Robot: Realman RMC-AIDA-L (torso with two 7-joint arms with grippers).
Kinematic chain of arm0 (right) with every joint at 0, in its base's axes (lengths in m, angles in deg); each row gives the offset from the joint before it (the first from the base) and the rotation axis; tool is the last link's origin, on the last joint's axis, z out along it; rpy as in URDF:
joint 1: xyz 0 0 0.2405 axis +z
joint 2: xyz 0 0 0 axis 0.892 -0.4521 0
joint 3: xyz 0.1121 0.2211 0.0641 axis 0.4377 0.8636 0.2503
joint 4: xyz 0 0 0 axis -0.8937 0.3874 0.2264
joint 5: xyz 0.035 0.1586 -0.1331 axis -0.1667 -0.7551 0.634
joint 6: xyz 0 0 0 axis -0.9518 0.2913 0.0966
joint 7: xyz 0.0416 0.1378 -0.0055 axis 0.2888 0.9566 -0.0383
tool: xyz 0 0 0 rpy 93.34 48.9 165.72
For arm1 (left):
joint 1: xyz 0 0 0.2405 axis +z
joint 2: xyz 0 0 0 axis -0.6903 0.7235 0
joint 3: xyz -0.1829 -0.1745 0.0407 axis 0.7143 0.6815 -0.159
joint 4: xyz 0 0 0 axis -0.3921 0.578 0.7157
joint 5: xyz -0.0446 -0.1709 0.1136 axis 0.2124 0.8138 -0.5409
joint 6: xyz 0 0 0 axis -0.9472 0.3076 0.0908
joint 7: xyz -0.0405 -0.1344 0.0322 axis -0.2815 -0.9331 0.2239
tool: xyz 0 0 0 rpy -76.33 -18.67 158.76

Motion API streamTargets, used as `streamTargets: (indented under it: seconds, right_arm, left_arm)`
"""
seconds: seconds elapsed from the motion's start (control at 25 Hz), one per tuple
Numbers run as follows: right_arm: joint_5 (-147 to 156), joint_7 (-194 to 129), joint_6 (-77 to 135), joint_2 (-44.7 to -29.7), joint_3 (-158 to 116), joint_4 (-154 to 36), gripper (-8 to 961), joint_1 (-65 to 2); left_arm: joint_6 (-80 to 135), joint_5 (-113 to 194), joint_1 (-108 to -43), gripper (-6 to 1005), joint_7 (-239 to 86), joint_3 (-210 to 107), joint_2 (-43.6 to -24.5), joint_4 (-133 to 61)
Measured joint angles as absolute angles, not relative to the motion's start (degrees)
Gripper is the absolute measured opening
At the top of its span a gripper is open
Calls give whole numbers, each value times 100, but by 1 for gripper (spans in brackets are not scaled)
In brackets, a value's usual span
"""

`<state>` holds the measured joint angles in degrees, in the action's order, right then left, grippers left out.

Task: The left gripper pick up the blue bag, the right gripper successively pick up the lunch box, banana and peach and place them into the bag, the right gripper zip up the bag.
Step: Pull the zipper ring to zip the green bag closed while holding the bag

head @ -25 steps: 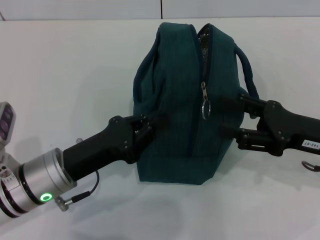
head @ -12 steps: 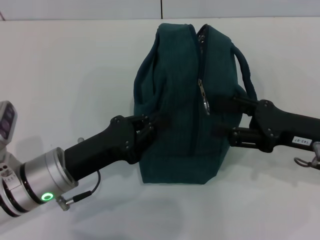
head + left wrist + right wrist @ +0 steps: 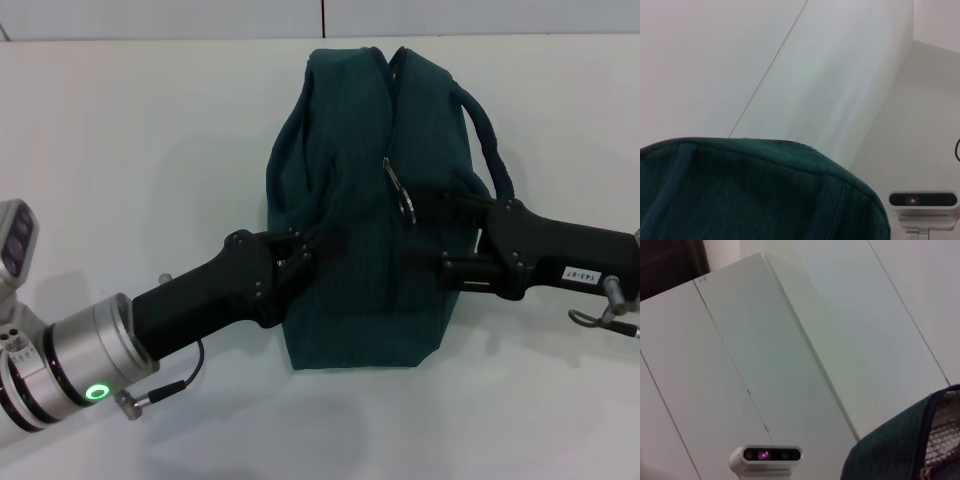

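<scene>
The blue bag (image 3: 345,200) stands upright on the white table, dark teal, its zipper seam facing me. It also fills the near part of the left wrist view as blue bag fabric (image 3: 740,195). My left gripper (image 3: 300,252) comes in from the lower left and is shut on the bag's left side. From the right, my right gripper (image 3: 428,235) presses against the bag with its jaws apart. Its upper finger (image 3: 440,207) touches the ring zipper pull (image 3: 400,195). A slit of foil lining (image 3: 945,440) shows in the right wrist view. The lunch box, banana and peach are out of view.
The bag's right loop handle (image 3: 490,140) arches over the right gripper. White table (image 3: 150,130) lies around the bag, with a white wall behind. A small camera on a stand appears in both wrist views (image 3: 922,200) (image 3: 765,455).
My right gripper has moved left into the bag's side. The zipper pull has shifted up and left, and the bag's top has leaned left. The left arm has barely moved.
</scene>
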<state>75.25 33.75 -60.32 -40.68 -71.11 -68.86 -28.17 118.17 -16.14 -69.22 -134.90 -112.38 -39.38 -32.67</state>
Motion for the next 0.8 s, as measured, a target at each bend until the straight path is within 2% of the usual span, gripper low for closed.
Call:
streamTargets:
  seconds: [0.8]
  right_arm:
    - [7391, 3374, -6218, -4068, -7211, -6876, 877, -2882]
  left_arm:
    - [11815, -1618, -6981, 48, -13480, -11237, -3938, -3267]
